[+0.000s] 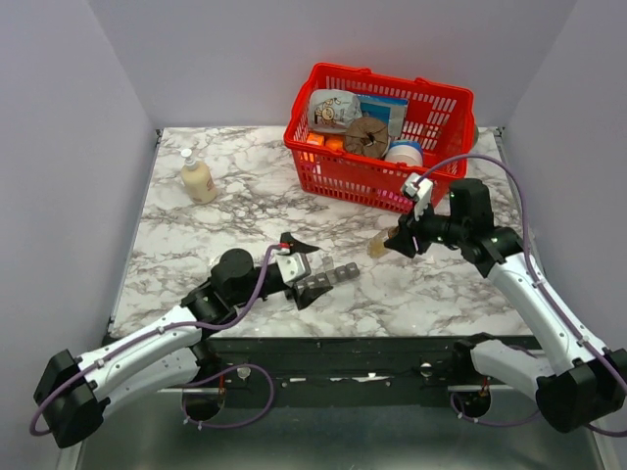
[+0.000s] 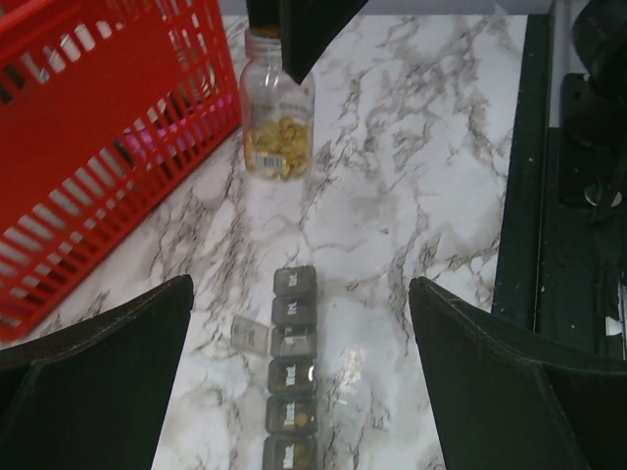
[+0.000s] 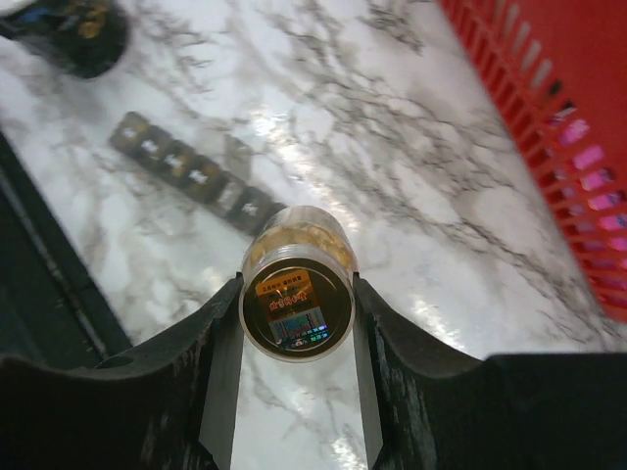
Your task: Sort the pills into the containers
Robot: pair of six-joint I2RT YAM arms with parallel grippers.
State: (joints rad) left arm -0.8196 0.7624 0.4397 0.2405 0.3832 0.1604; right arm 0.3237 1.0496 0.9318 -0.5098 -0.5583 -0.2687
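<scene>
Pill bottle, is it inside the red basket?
No, the pill bottle is outside the red basket, held by the right tool over the marble table.

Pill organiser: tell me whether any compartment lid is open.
One open: a flap sticks out sideways from the pill organiser; the other visible lids lie shut.

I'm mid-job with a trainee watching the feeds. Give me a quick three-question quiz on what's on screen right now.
1. True or false: the left gripper is open, gripping nothing.
2. The right gripper is: A open; B shut on the pill bottle; C out of view.
3. How many lids on the pill organiser stand open?
Key: 1 true; 2 B; 3 one.
</scene>
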